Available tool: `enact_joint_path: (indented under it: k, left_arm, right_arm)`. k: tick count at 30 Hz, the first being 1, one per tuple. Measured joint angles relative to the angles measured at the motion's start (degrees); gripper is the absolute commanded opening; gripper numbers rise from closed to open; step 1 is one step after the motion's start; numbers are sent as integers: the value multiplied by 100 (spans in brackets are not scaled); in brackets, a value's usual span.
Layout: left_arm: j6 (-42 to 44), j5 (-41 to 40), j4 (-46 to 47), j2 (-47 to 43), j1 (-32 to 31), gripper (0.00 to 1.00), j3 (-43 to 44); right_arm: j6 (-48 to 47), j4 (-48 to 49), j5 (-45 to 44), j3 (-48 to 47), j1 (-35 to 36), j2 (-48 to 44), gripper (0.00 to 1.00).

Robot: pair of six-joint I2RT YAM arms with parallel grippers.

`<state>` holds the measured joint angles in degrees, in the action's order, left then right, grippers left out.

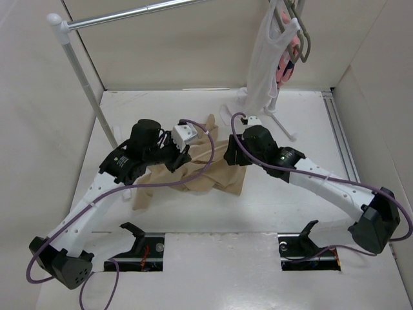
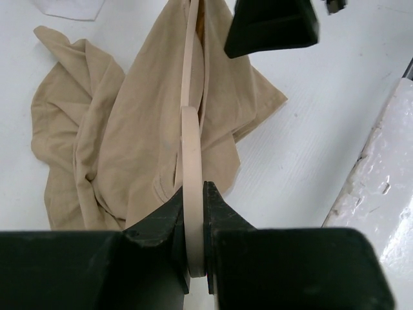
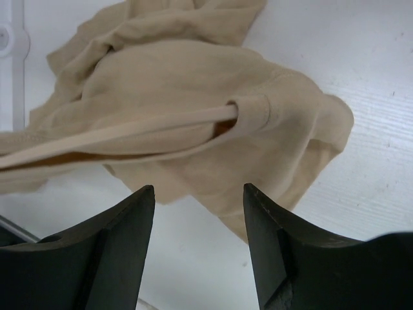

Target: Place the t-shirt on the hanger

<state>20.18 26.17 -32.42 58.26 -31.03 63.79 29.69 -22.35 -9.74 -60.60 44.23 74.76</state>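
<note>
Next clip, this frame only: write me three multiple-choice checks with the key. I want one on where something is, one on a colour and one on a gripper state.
1. Where is the t-shirt?
A. crumpled on the table
B. hanging clear of the table
C. folded in a box

2. What colour is the hanger?
A. dark grey
B. pale beige
C. black

3. How is the left gripper?
A. wide open, holding nothing
B. shut on the hanger
C. not in view

Key:
1 A: the top view shows the t-shirt lying bunched on the table.
2 B: the left wrist view shows a slim pale beige bar running into the t-shirt.
3 B: in the left wrist view, both of its fingers press against the hanger.
</note>
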Motion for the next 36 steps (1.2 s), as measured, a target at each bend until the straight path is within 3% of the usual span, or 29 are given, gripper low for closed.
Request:
enact_joint_path:
  k: [6, 10, 11, 16, 27, 30, 32, 36]
  left_arm:
    - [-199, 98, -7, 0, 0, 0, 44]
    - [-273, 157, 2, -11, 0, 0, 116]
    - [-284, 168, 2, -22, 0, 0, 118]
    - [-339, 157, 2, -70, 0, 0, 118]
    - [-225, -107, 90, 136, 0, 0, 122]
    - [-160, -116, 85, 234, 0, 0, 157]
    - [-52, -92, 33, 243, 0, 0, 238]
    - [330, 85, -103, 205, 0, 0, 448]
  right_arm:
    - [170, 396, -203, -9, -203, 492, 51]
    - [345, 426, -380, -11, -321, 772, 14]
    - [372, 446, -407, -24, -341, 824, 0]
    - [407, 459, -656, -243, -214, 962, 0]
    - [-157, -42, -1611, -1425, 1392, 1025, 0]
    - [-229, -155, -1617, -1353, 1379, 1034, 41]
    - [-409, -177, -1552, -1213, 1349, 1001, 56]
    - [-1102, -319, -1106, -804, 1357, 575, 62]
